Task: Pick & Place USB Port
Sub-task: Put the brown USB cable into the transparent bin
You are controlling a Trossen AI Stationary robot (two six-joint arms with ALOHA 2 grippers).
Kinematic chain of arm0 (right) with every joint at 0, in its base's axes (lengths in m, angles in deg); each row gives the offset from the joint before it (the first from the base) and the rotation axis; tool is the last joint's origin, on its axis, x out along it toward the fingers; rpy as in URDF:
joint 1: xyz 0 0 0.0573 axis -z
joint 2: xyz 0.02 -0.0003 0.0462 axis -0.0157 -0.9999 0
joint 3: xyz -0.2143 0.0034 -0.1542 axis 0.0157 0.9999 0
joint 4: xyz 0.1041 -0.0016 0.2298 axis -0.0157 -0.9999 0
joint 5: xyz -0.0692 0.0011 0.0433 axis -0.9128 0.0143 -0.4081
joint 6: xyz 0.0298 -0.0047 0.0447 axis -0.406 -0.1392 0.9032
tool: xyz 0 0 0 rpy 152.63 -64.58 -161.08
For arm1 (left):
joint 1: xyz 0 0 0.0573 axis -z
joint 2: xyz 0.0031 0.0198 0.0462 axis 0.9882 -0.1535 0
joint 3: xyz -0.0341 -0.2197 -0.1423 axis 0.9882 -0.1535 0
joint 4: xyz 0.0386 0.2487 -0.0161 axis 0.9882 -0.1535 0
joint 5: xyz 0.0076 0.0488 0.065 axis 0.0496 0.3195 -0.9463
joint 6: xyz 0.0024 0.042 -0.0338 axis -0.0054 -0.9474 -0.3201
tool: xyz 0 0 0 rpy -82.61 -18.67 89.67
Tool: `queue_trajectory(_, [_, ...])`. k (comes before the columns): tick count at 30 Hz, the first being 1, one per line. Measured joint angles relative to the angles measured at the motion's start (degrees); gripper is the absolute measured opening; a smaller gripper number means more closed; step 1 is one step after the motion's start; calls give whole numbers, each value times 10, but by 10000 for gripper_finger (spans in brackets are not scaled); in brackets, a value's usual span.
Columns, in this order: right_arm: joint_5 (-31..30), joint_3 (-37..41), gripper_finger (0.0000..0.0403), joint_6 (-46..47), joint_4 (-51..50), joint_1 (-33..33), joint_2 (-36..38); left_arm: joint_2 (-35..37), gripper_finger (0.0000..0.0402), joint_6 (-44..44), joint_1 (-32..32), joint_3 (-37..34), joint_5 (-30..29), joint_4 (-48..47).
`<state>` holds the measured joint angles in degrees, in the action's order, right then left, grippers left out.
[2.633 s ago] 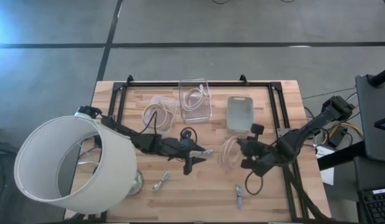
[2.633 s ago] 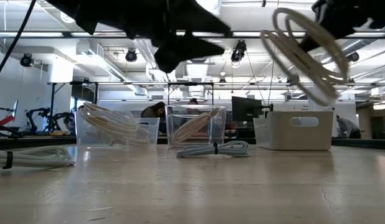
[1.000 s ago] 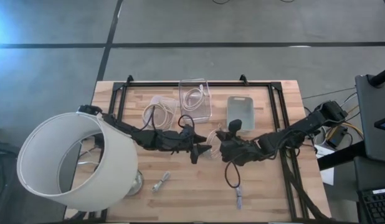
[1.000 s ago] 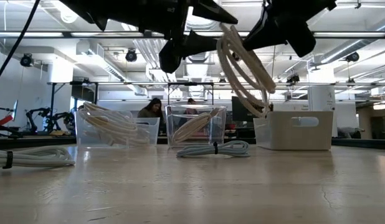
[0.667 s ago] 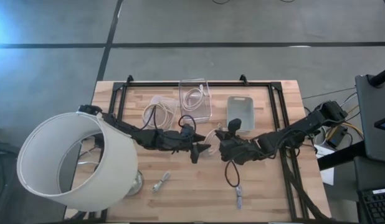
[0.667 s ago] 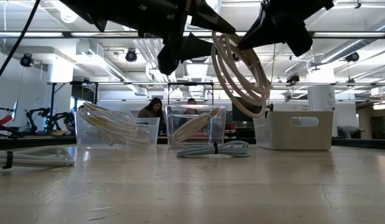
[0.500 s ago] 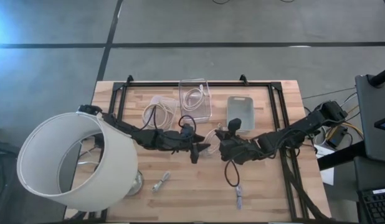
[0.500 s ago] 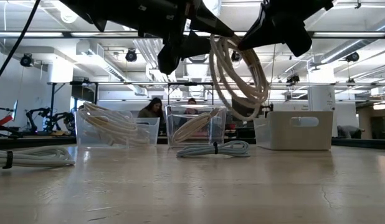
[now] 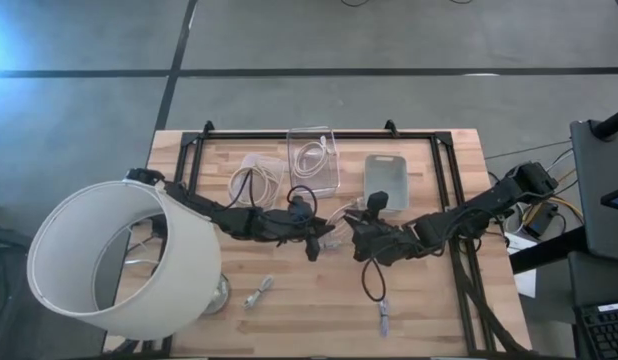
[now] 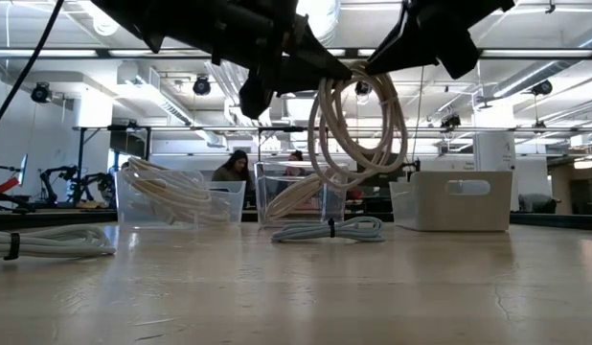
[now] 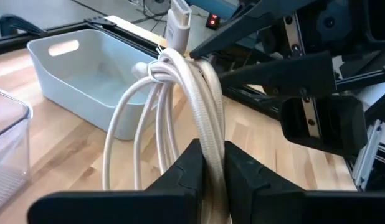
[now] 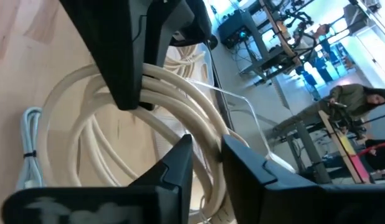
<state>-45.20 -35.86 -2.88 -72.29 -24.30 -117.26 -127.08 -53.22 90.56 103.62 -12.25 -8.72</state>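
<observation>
The white cable coil (image 10: 358, 125) hangs in the air over the middle of the wooden table (image 9: 429, 310), in front of the bins. Both arms hold it. The left gripper (image 11: 208, 165) has its two dark fingers pinched tight on one side of the loops. The right gripper (image 12: 205, 158) is pinched on the same bundle, right next to it.

The cable looks light, soft and bendy. It is smooth and round like thick string, and the loops droop down. A flat plug (image 11: 179, 18) sticks out at one end. The best place to hold it looks like the thick part where all the loops lie together, so none slip free.

Behind it stand a clear bin (image 9: 314, 160) with another cable inside and a white bin (image 9: 386, 180) on the right.
</observation>
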Motion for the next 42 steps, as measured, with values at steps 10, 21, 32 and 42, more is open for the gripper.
queue_trajectory(10, [1, 0, 119, 47, -47, -23, 26, 1, 43, -11, -2, 0, -27, 4])
queue_trajectory(21, [-3, 0, 124, 78, -126, -71, 126, 56, 44, -73, -2, 0, -43, 20])
queue_trajectory(32, [-5, 10, 106, 81, -137, -69, 161, 86, 45, -162, -48, 1, -166, -26])
queue_trajectory(42, [-5, 41, 91, 96, -138, -67, 158, 24, 45, -238, -107, 1, -182, -36])
